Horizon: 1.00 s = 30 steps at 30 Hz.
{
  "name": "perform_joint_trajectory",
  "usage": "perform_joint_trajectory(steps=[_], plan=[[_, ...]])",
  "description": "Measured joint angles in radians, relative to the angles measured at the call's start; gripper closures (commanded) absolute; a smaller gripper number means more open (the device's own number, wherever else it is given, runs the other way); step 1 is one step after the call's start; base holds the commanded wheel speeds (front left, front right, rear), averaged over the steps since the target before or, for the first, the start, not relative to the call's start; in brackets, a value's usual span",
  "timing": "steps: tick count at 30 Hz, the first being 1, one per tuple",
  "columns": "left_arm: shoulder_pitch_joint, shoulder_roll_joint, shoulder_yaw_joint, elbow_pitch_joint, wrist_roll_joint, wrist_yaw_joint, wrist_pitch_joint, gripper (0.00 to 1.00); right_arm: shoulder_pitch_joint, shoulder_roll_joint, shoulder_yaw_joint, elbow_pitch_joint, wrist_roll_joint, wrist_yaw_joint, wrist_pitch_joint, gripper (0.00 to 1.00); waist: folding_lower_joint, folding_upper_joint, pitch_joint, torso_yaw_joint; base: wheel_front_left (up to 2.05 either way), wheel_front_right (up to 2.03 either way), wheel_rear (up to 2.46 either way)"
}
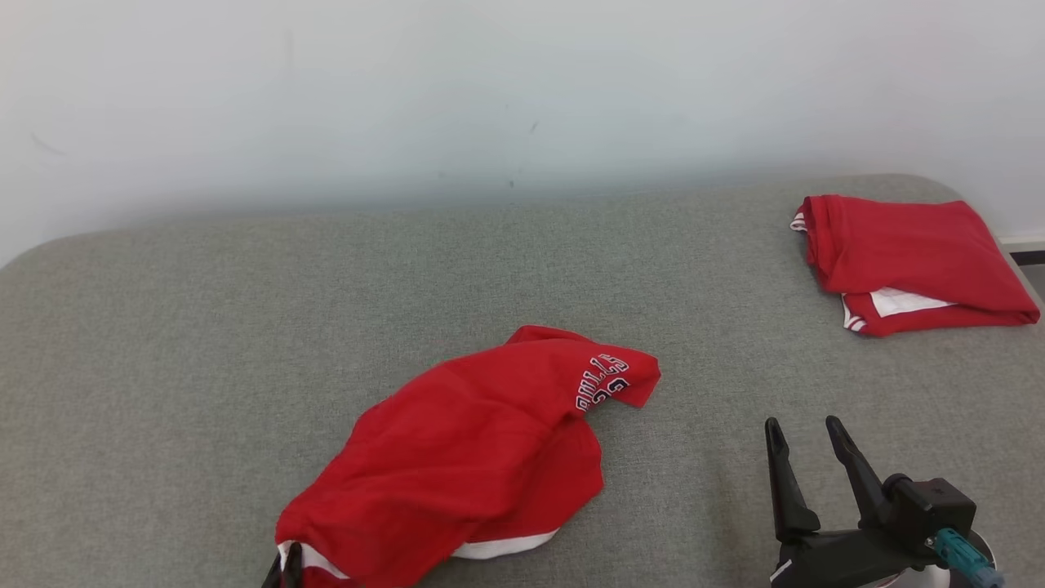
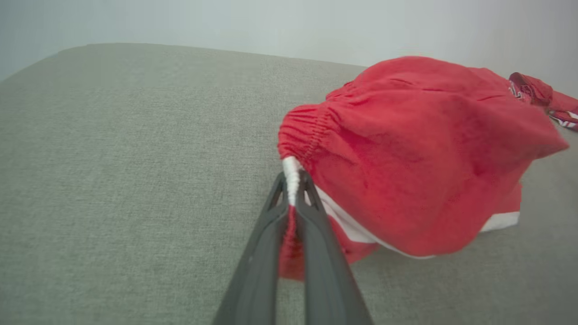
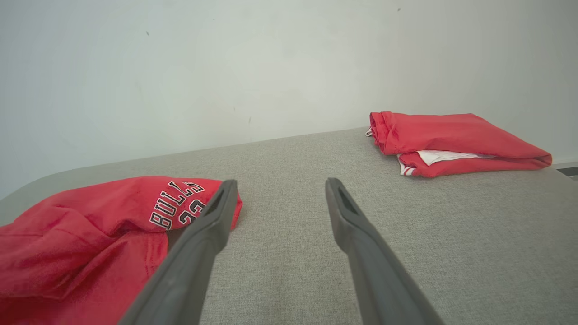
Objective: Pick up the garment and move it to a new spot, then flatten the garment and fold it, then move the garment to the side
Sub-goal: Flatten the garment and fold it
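Garment (image 1: 482,457): red shorts with white trim, crumpled.

Head view: it lies in a heap at near centre-left of the grey padded surface (image 1: 245,310), with the lettered leg end pointing far right. The right gripper (image 1: 802,425) is at near right, fingers spread and holding nothing, well apart from the shorts. A second red garment (image 1: 906,261) lies folded at far right.

Left wrist view: the left gripper (image 2: 292,183) is pressed together on the white-edged corner of the elastic waistband.

Right wrist view: the lettering reads "BULLS 23", and the cloth is rumpled and limp.

Step, as judged: pick-up, with the grasp made. The next move calls for lifting clear and carrying to a new spot without dragging.
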Motion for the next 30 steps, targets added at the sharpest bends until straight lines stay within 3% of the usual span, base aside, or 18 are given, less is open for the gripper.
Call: perform_joint_trajectory(steps=[1, 2, 3, 14, 21, 30], plan=[[0.001, -0.003, 0.002, 0.010, 0.003, 0.002, 0.000, 1.00, 0.000, 0.000, -0.001, 0.000, -0.001, 0.000, 0.001, 0.00, 0.0000, 0.0001, -0.001, 0.000, 0.00, 0.00, 0.00], [0.001, -0.006, 0.006, 0.012, 0.009, 0.005, 0.000, 0.29, 0.000, 0.000, -0.003, 0.000, -0.002, 0.000, 0.001, 0.00, 0.0000, 0.0001, -0.002, 0.000, 0.00, 0.00, 0.00], [0.000, -0.013, 0.016, 0.007, 0.012, 0.005, 0.000, 0.00, 0.000, 0.000, -0.004, -0.001, -0.003, 0.000, 0.002, 0.00, 0.0000, 0.0000, -0.003, 0.001, 0.00, 0.00, 0.00], [0.029, -0.045, 0.182, -0.263, 0.141, 0.049, 0.000, 0.00, 0.016, 0.000, -0.012, -0.011, -0.008, 0.000, 0.009, 0.00, 0.0000, 0.0000, -0.028, 0.023, 0.00, 0.00, 0.00], [0.057, -0.061, 0.226, -0.315, 0.179, 0.057, 0.000, 0.00, 0.026, 0.000, 0.009, 0.010, -0.008, 0.000, 0.018, 0.00, 0.0000, 0.0000, -0.028, 0.045, 0.00, 0.00, 0.00], [0.067, -0.080, 0.228, -0.307, 0.202, 0.048, 0.000, 0.00, -0.057, -0.011, 0.163, 0.125, -0.007, 0.000, 0.064, 0.00, -0.0001, 0.0000, -0.014, 0.085, 0.00, 0.00, 0.00]])
